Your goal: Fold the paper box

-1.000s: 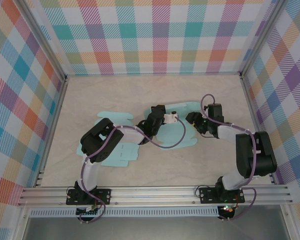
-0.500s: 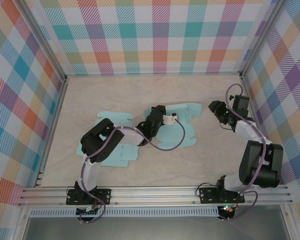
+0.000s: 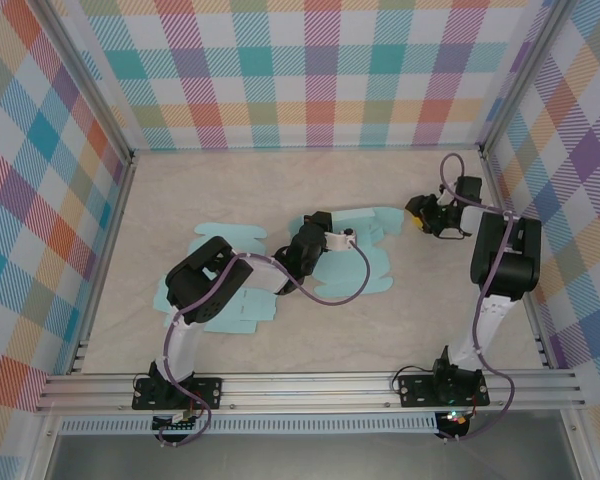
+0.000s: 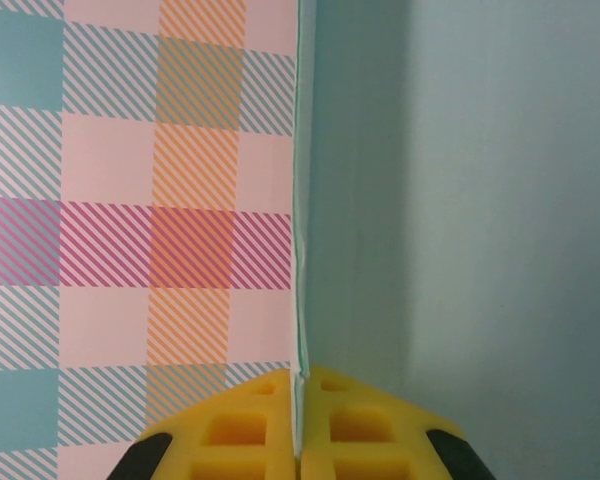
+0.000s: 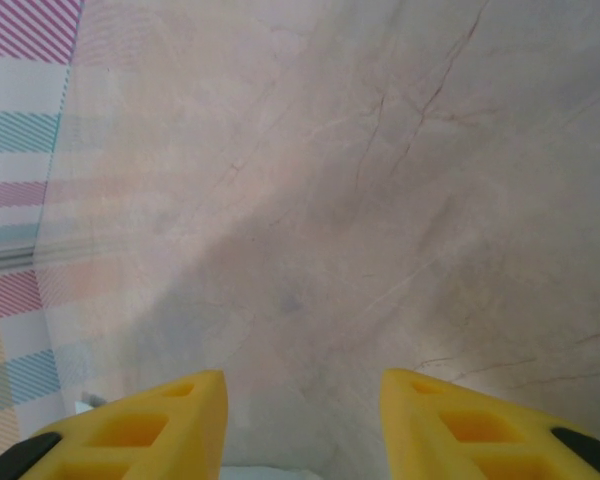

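Observation:
The paper box (image 3: 372, 276) is a flat teal cutout lying across the middle of the marble table. My left gripper (image 3: 313, 226) reaches over its centre. In the left wrist view its yellow fingers (image 4: 240, 430) are shut on a thin raised edge of the teal paper box (image 4: 480, 200), which stands upright between the pads. My right gripper (image 3: 418, 212) sits just off the cutout's back right corner. It is open (image 5: 302, 385) over bare tabletop, nothing between its fingers, and a sliver of teal paper (image 5: 280, 472) shows at the bottom edge.
Plaid walls (image 3: 320, 70) close in the table on three sides, with a metal post (image 3: 490, 150) at the back right near my right arm. A purple cable (image 3: 340, 290) loops over the paper. An aluminium rail (image 3: 310, 385) runs along the near edge.
My right arm has swung off the cutout's right part to the back right, and its jaws have narrowed somewhat. The left gripper has kept its hold and place.

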